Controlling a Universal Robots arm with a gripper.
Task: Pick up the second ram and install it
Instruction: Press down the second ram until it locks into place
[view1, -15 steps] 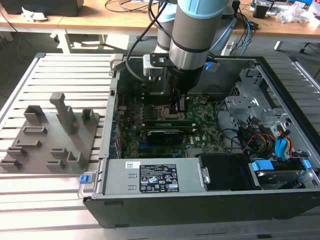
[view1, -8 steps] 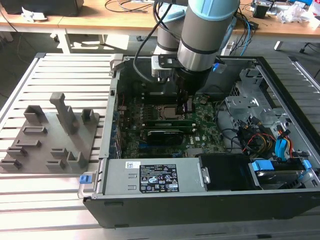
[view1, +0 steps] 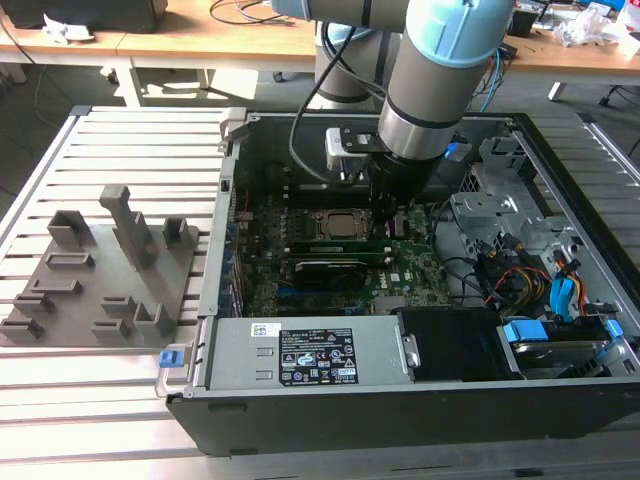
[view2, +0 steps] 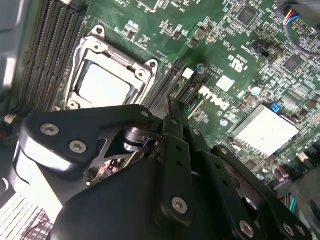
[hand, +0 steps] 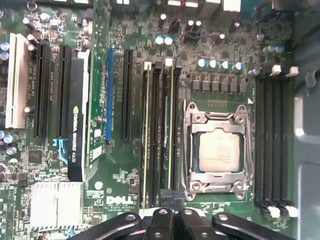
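In the first wrist view the second ram (hand: 170, 130), a thin green stick, stands on edge in a black slot beside the CPU socket (hand: 219, 152). Another stick (hand: 146, 135) sits two slots away. My gripper (hand: 172, 196) is shut, and its black fingertips meet over one end of the second ram's slot. I cannot tell whether they touch it. In the second wrist view the gripper (view2: 173, 107) points down at the same bank of slots. In the exterior view the gripper (view1: 385, 218) reaches down into the open computer case, just to the exterior view's right of the CPU socket (view1: 340, 222).
A grey holder tray (view1: 100, 275) lies on the slatted table at the exterior view's left. A black graphics card (hand: 75, 115) stands close to the slots. Several empty memory slots (hand: 272, 140) lie beyond the socket. The power supply (view1: 310, 355), cables and drive bays (view1: 545, 290) crowd the case.
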